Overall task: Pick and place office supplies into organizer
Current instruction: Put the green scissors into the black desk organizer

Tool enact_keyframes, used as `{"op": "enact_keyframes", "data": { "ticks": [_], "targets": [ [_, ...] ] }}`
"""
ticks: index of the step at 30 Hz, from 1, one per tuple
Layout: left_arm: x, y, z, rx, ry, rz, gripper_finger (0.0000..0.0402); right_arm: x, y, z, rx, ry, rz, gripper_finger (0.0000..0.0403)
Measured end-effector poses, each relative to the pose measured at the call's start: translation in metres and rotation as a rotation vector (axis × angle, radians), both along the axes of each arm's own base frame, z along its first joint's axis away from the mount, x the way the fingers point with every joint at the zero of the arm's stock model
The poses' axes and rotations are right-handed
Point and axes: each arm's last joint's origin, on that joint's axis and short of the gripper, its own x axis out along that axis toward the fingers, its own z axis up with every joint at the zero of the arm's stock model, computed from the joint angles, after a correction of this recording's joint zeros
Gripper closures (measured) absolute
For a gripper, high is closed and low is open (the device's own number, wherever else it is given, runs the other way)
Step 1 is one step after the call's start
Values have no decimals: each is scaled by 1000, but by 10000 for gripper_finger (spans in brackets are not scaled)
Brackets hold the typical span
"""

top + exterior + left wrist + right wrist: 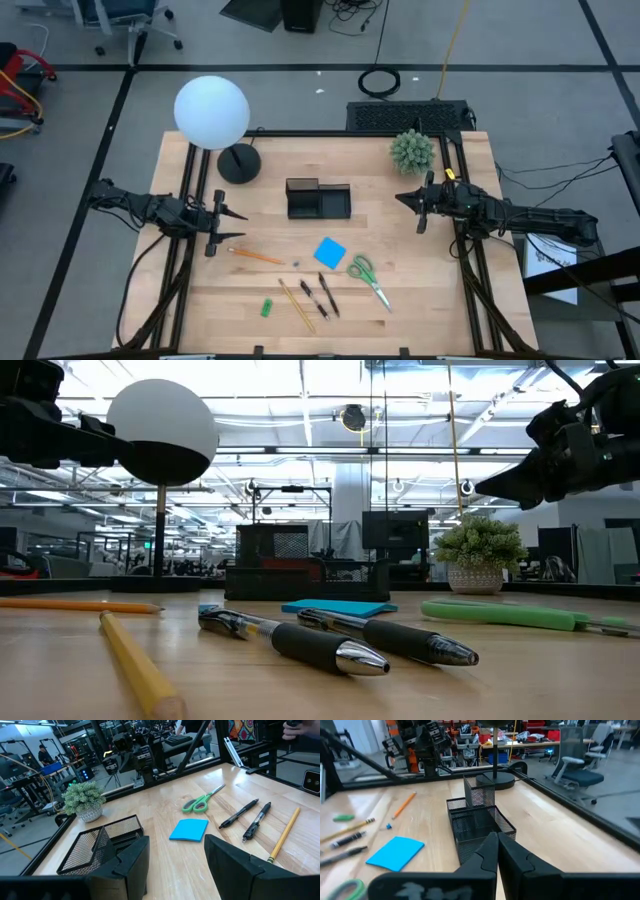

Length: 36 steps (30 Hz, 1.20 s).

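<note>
The black mesh organizer (318,200) stands mid-table. Nearer the near edge lie the blue sticky pad (329,252), green-handled scissors (367,278), an orange pencil (255,256), a yellow pencil (297,305), two dark pens (308,295) (328,295) and a small green eraser (267,308). My left gripper (238,226) hovers open above the table's left side, pointing toward the organizer (107,842) and pad (189,829). My right gripper (400,198) hovers shut to the right of the organizer (480,822). Neither touches anything.
A lamp with a black round base (238,163) and white globe (212,112) stands at the far left. A green spiky plant (412,150) in a pot sits at the far right. Bare wood lies between the organizer and the supplies.
</note>
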Motion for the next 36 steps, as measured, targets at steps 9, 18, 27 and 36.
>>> {"op": "enact_keyframes", "data": {
  "ticks": [9,18,27,36],
  "targets": [
    [1,0,6,-15,-68,16,206,0,0,1,52,-23,-7,403],
    [1,0,6,-17,-68,16,206,0,0,3,48,-43,-6,403],
    [1,0,9,-27,-95,16,206,0,0,3,131,-62,-16,403],
    [1,0,11,-37,-106,16,206,0,0,3,135,-63,-16,403]
  ]
}}
